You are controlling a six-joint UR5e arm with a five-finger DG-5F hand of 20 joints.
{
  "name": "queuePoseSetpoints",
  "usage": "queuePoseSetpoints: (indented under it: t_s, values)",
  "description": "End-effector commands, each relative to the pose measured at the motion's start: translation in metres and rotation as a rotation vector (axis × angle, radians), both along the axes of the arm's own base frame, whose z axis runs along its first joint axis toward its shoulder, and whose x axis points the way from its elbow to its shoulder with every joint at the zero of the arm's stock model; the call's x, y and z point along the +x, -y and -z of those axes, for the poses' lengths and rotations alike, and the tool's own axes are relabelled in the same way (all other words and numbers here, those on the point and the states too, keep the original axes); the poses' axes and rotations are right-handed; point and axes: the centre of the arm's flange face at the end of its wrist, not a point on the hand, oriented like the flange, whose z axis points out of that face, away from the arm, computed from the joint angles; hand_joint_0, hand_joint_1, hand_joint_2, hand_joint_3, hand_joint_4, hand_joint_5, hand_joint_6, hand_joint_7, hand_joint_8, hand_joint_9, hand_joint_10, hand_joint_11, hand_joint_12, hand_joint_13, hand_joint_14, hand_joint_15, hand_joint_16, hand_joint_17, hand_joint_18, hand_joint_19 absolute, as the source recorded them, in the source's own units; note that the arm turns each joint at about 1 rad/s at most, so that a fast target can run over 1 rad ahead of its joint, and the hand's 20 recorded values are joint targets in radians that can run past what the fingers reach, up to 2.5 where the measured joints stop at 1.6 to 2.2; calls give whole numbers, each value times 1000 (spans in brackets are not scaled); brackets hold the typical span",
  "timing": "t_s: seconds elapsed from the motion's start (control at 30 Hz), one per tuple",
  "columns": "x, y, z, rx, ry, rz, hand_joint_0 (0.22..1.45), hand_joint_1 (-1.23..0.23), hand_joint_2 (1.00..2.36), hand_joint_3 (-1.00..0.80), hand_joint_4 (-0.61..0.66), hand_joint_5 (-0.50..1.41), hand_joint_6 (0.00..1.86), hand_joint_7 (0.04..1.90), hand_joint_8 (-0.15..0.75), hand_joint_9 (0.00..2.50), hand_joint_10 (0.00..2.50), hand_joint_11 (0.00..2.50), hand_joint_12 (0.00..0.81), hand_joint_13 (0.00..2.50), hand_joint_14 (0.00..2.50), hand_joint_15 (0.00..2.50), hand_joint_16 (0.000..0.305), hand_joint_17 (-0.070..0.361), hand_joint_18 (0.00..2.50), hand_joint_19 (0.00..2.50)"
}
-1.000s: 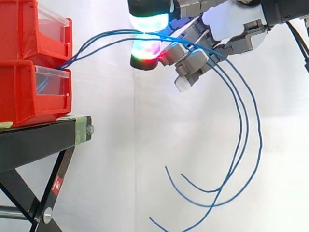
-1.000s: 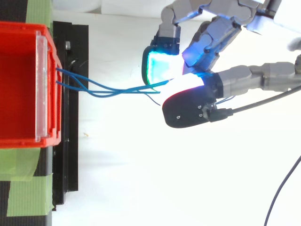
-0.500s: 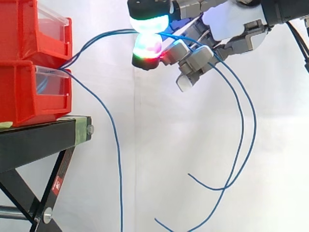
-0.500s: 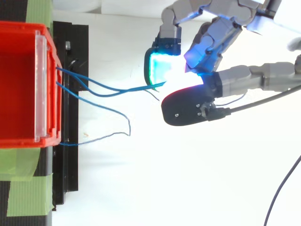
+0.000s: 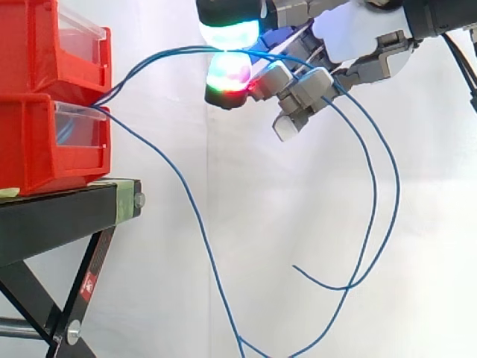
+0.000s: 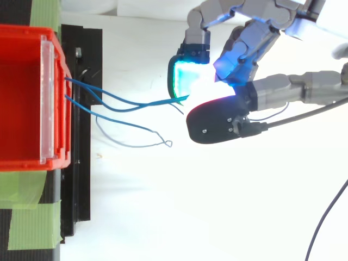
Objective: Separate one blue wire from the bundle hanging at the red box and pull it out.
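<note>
The hand point(image 5: 350, 41) pinched two blue wires point(image 5: 171, 51) between its glowing pads point(image 5: 227, 74), their ends trailing down beneath it, while a third wire point(image 5: 201, 239) hung free below it from the red bins point(image 5: 45, 112).

The hand point(image 5: 356, 39) is held high, palm to the right of its curled fingers point(image 5: 228, 30); two glowing pads pinch blue wires point(image 5: 186, 49) between them.
</note>
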Motion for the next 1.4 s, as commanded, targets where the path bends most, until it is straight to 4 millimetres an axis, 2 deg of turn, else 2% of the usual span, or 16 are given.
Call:
queuePoseSetpoints:
  t_s: [0.0, 0.47, 0.63, 0.77, 1.0, 1.37]
  values:
    - [0, 1, -1, 0, 1, 2, 545, -611, 1006, -430, 257, -224, 857, 1238, 353, 1136, 9, 1667, 374, 1322, 305, 1566, 63, 142, 777, 834]
    - [0, 0, -1, 0, 1, 0, 599, -616, 1020, -279, 238, -213, 869, 1250, 350, 1192, 8, 1674, 357, 1350, 263, 1605, 60, 135, 786, 840]
    - [0, 0, -1, 0, 1, 0, 613, -751, 1028, -126, 239, -224, 867, 1258, 337, 1132, 10, 1706, 359, 1319, 232, 1651, 60, 135, 750, 841]
    - [-1, 0, 1, -1, -6, 0, 621, -805, 1028, -82, 232, -240, 861, 1271, 331, 1058, 12, 1691, 361, 1278, 151, 1687, 61, 137, 713, 823]
    - [0, 0, 0, -1, -5, 0, 633, -907, 1025, -186, 228, -263, 854, 1274, 322, 943, 12, 1680, 362, 1237, 56, 1718, 62, 140, 679, 792]
    - [-1, 0, 1, 0, -6, 0, 643, -918, 1021, -261, 226, -264, 855, 1262, 323, 932, 12, 1672, 358, 1235, 50, 1720, 62, 140, 676, 791]
